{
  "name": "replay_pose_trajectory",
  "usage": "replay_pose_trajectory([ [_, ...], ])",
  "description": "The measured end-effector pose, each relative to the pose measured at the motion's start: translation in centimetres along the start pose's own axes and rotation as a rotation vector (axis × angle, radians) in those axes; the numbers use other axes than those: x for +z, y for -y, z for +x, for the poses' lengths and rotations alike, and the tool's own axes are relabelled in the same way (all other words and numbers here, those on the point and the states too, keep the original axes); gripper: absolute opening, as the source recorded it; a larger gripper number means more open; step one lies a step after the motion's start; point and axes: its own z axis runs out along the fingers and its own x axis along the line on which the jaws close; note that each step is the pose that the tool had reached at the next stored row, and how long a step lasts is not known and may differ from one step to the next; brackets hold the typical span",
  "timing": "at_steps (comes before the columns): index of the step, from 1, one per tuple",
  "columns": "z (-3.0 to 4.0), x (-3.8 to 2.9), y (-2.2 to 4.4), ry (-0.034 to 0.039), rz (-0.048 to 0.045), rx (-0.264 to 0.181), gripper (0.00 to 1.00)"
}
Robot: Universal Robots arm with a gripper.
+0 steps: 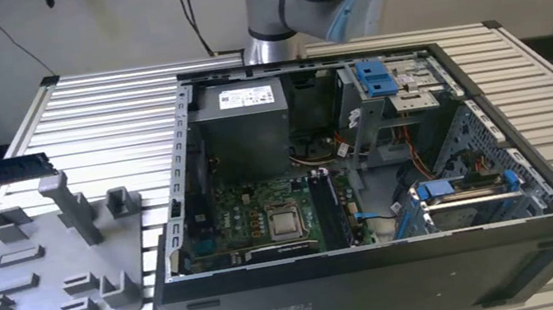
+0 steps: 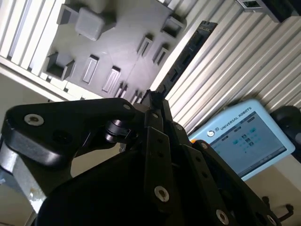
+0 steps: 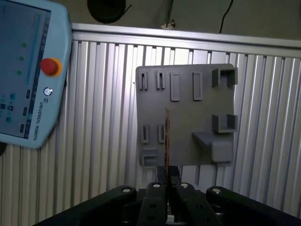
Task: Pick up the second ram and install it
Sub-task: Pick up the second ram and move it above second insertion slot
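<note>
The second ram (image 3: 166, 134) sits pinched between the gripper's (image 3: 167, 181) fingers, above the grey pegged tray (image 3: 188, 117). At the exterior view's left edge, the stick hangs level, well apart from the open computer case (image 1: 387, 287).

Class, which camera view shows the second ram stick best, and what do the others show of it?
The second wrist view: the second ram runs out lengthwise from the fingers, chips showing. The first wrist view shows it edge-on, a thin line. The exterior view shows its blue-green side at that view's left edge.
</note>
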Motion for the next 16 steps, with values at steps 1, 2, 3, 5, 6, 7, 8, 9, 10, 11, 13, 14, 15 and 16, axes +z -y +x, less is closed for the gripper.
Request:
replay_pose_trajectory([
  [1, 0.01, 0.0, 0.19, 0.0, 0.0, 0.0, 0.14],
  [2, 0.02, 0.0, 0.34, 0.0, 0.0, 0.0, 0.14],
  [3, 0.03, 0.0, 0.48, 0.0, 0.0, 0.0, 0.14],
  [5, 0.04, 0.01, 0.72, 0.0001, 0.0, 0.0, 0.14],
  [6, 0.05, 0.01, 0.84, 0.0, -0.0001, 0.0, 0.14],
  [7, 0.06, 0.01, 1.0, 0.0, 0.0, 0.0, 0.14],
  [8, 0.07, 0.01, 1.17, 0.0, 0.0, 0.0, 0.14],
  [9, 0.08, 0.01, 1.33, 0.0, -0.0001, 0.0, 0.14],
  [10, 0.1, 0.01, 1.57, 0.0, -0.0001, 0.0, 0.14],
  [11, 0.11, 0.01, 1.82, 0.0, -0.0001, 0.0, 0.14],
  [13, 0.14, 0.02, 2.23, 0.0001, 0.0, 0.0, 0.14],
  [14, 0.15, 0.02, 2.44, 0.0, -0.0001, 0.0, 0.14],
  [15, 0.16, 0.02, 2.63, 0.0, -0.0001, 0.0, 0.14],
  [16, 0.17, 0.02, 2.81, -0.0001, 0.0, 0.0, 0.14],
])
